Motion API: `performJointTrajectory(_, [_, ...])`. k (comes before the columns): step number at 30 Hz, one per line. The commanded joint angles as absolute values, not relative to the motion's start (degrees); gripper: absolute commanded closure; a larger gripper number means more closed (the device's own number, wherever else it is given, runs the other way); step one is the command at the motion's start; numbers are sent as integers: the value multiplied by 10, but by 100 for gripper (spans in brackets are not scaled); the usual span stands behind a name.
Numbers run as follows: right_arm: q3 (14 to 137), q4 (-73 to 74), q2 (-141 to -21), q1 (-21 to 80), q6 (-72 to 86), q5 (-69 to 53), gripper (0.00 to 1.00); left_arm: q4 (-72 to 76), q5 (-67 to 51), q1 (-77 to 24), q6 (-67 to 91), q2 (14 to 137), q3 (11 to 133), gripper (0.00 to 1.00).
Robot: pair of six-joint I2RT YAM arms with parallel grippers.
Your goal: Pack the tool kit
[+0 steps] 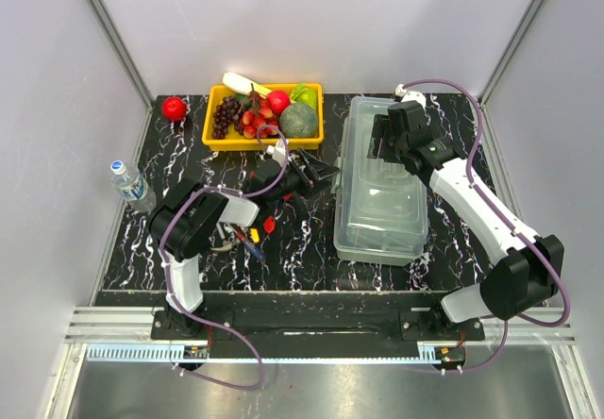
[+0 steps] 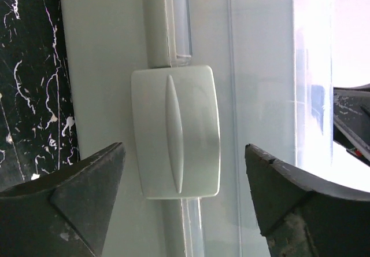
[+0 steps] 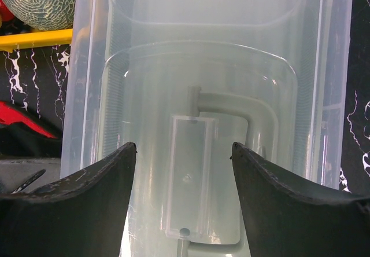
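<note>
Left gripper (image 2: 185,153), jaws wide and empty, straddles the toolbox (image 1: 377,221) latch (image 2: 176,132). Right gripper (image 3: 184,150), jaws open and empty, hovers over the handle (image 3: 231,103). The box looks stiff, slick and light, and the handle seems the best hold.

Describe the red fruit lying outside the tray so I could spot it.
On the black marbled table, find the yellow fruit tray at the far edge. Just left of it sits a round red fruit, the only fruit lying on the bare tabletop.
</note>
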State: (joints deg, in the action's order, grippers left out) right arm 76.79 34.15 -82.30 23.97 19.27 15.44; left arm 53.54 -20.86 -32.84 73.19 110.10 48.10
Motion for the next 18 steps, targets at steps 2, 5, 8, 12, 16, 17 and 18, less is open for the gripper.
performJointTrajectory(2, [735, 446, -846, 241, 208, 152, 26, 582, -194, -325, 719, 1070, 453, 7])
performJointTrajectory(5, [733, 444, -844, 241, 209, 152, 26, 602, -192, -323, 729, 1074, 446, 7])
performJointTrajectory(8, [732, 443, -843, 241, 208, 153, 26, 595, -197, -322, 722, 1078, 451, 11])
performJointTrajectory(12, [729, 444, -842, 241, 211, 154, 26, 614, -206, -322, 720, 1082, 450, 9])
performJointTrajectory(16, [726, 442, -839, 241, 212, 157, 25, 729, -232, -321, 786, 1126, 453, 5])
performJointTrajectory(17, [726, 442, -838, 241, 212, 160, 25, 750, -233, -321, 808, 1140, 457, 4])
performJointTrajectory(18, [726, 443, -839, 241, 211, 160, 25, 760, -234, -321, 820, 1151, 462, 4])
